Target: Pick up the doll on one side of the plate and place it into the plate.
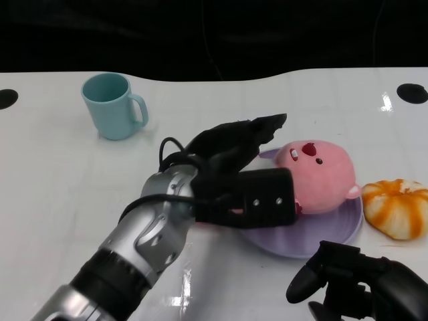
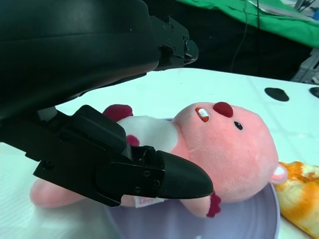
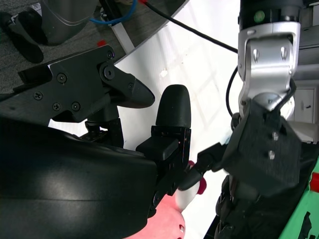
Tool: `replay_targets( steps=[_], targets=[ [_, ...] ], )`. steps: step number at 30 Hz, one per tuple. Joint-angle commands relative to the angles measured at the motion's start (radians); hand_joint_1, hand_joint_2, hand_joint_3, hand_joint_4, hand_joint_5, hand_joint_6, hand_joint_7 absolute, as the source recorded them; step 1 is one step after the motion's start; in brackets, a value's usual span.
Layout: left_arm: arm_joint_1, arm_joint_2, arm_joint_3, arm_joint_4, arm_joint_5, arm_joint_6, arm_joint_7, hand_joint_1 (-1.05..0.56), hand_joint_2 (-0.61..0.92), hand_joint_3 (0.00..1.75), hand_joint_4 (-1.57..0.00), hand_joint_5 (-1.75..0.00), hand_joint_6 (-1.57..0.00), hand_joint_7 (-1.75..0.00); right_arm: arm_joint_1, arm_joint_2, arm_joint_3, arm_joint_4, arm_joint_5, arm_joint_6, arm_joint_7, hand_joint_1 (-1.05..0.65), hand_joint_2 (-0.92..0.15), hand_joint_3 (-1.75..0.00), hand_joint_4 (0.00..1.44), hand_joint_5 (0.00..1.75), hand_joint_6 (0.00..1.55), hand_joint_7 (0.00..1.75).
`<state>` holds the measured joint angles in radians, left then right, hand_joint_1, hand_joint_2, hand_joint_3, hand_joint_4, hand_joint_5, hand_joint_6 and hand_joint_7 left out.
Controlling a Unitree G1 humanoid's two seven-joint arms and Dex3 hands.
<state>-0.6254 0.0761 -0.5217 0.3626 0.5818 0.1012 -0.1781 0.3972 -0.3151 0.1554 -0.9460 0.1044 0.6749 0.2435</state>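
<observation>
So the white bench [image 1: 60, 187] carries everything. The left hand [image 1: 231, 170] reaches over the lilac plate [image 1: 334, 234], fingers wide open at the pink doll [image 1: 321, 177]; the wrist view shows its fingers [image 2: 164, 177] spread over the doll's [image 2: 224, 149] belly, not yet gripping it. The doll's lying on the plate, head toward the orange-striped plush [image 1: 398, 207] just beside it. The right hand [image 1: 354, 281] hovers near the plate's front edge, fingers loosely spread, holding nothing. A teal mug [image 1: 112, 105] stands well apart.

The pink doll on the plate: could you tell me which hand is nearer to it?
Left. The left hand is open just over the pink doll on the plate; the right hand waits apart, nearer the robot.
</observation>
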Motion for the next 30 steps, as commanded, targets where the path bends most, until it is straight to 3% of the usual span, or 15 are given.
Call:
replay_targets(
  steps=[1, 11, 12, 14, 20, 22, 23, 24, 26, 30],
  targets=[
    [0.043, 0.047, 0.023, -0.086, -0.01, -0.019, -0.022, -0.94, 0.92, 0.38, -0.07, -0.04, -0.07, -0.04, 0.0, -0.011, -0.01, 0.006, 0.004, -0.014, 0.004, -0.15, -0.73, -0.88, 0.58, 1.7, 0.52, 1.33],
    [0.218, 0.121, 0.131, -0.336, -0.124, -0.078, -0.061, -0.79, 0.92, 0.3, -0.17, -0.17, -0.19, -0.1, -0.006, -0.011, -0.012, 0.011, 0.004, -0.011, 0.01, -0.15, -0.73, -0.89, 0.57, 1.71, 0.51, 1.33],
    [0.236, 0.121, 0.145, -0.348, -0.141, -0.095, -0.054, -0.75, 0.92, 0.28, -0.18, -0.26, -0.23, -0.11, -0.006, -0.011, -0.012, 0.012, 0.004, -0.011, 0.009, -0.15, -0.72, -0.89, 0.57, 1.71, 0.51, 1.34],
    [0.29, 0.105, 0.183, -0.377, -0.184, -0.132, -0.022, -0.68, 0.92, 0.25, -0.09, -0.68, -0.32, -0.12, -0.008, -0.011, -0.011, 0.012, 0.004, -0.01, 0.009, -0.15, -0.72, -0.9, 0.57, 1.71, 0.51, 1.34],
    [0.425, 0.044, 0.262, -0.437, -0.348, -0.236, 0.012, -0.37, 0.91, 0.15, -0.2, -1.12, -0.57, -0.26, -0.007, -0.015, -0.007, 0.015, -0.002, -0.017, 0.01, -0.15, -0.71, -0.9, 0.57, 1.72, 0.51, 1.34],
    [0.458, 0.028, 0.28, -0.448, -0.396, -0.263, 0.011, -0.32, 0.84, 0.27, -0.22, -1.19, -0.54, -0.44, -0.007, -0.017, -0.007, 0.015, -0.004, -0.019, 0.01, -0.16, -0.71, -0.91, 0.58, 1.72, 0.51, 1.34],
    [0.471, 0.021, 0.288, -0.454, -0.417, -0.271, 0.01, -0.28, 0.7, 0.54, -0.3, -1.2, -0.55, -0.59, -0.007, -0.017, -0.007, 0.014, -0.005, -0.018, 0.01, -0.16, -0.71, -0.91, 0.58, 1.71, 0.51, 1.34],
    [0.498, 0.006, 0.3, -0.475, -0.455, -0.261, 0.008, -0.26, 0.61, 0.71, -0.33, -1.21, -0.55, -0.65, -0.007, -0.016, -0.008, 0.012, -0.002, -0.014, 0.011, -0.16, -0.71, -0.91, 0.58, 1.71, 0.51, 1.34],
    [0.546, -0.015, 0.32, -0.516, -0.511, -0.239, 0.004, -0.16, 0.49, 1.04, -0.53, -1.23, -0.66, -0.77, -0.006, -0.014, -0.011, 0.01, 0.002, -0.01, 0.011, -0.15, -0.71, -0.91, 0.58, 1.71, 0.51, 1.34],
    [0.626, -0.024, 0.348, -0.608, -0.605, -0.156, -0.015, -0.07, 0.45, 1.29, -0.72, -1.29, -0.76, -0.97, -0.007, -0.017, -0.006, 0.011, -0.005, -0.011, 0.009, -0.16, -0.71, -0.9, 0.58, 1.7, 0.51, 1.33]
  ],
)
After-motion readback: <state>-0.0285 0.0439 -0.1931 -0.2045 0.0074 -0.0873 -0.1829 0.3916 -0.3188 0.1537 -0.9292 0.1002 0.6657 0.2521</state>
